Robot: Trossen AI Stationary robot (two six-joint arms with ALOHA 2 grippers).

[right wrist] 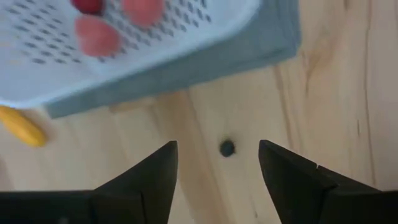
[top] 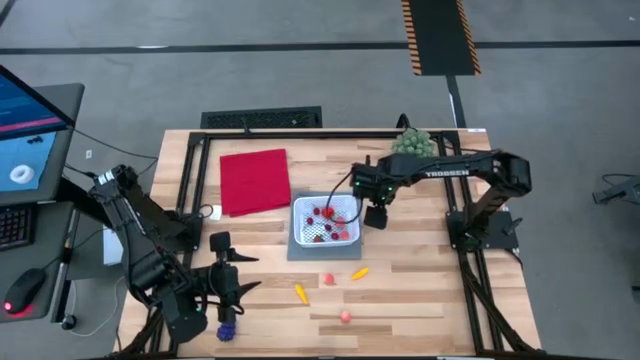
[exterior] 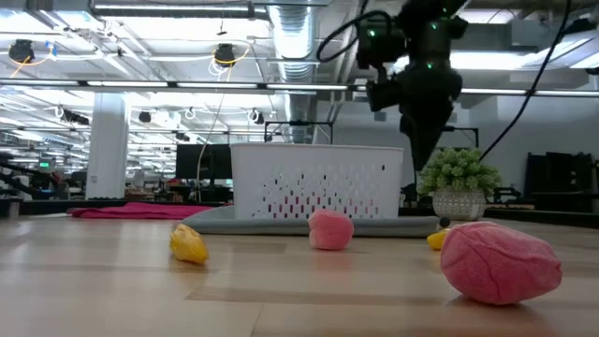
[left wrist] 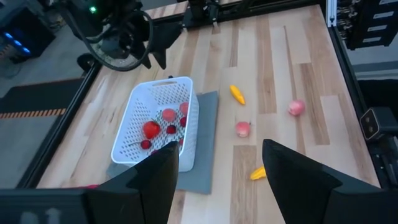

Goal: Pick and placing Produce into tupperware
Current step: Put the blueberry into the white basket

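Note:
The white tupperware stands on a grey mat mid-table, with several red and pink produce pieces inside. On the bare wood nearer the front edge lie a pink piece, an orange one, a yellow one, another pink one and a purple grape bunch. My right gripper hangs open, pointing down, just right of the tupperware above bare wood. My left gripper waits open at the near left, raised and aimed toward the tupperware.
A red cloth lies flat left of the tupperware. A green spiky plant stands at the far edge behind my right arm. Black frame rails border the table. A small dark round piece of produce lies on the wood below my right gripper.

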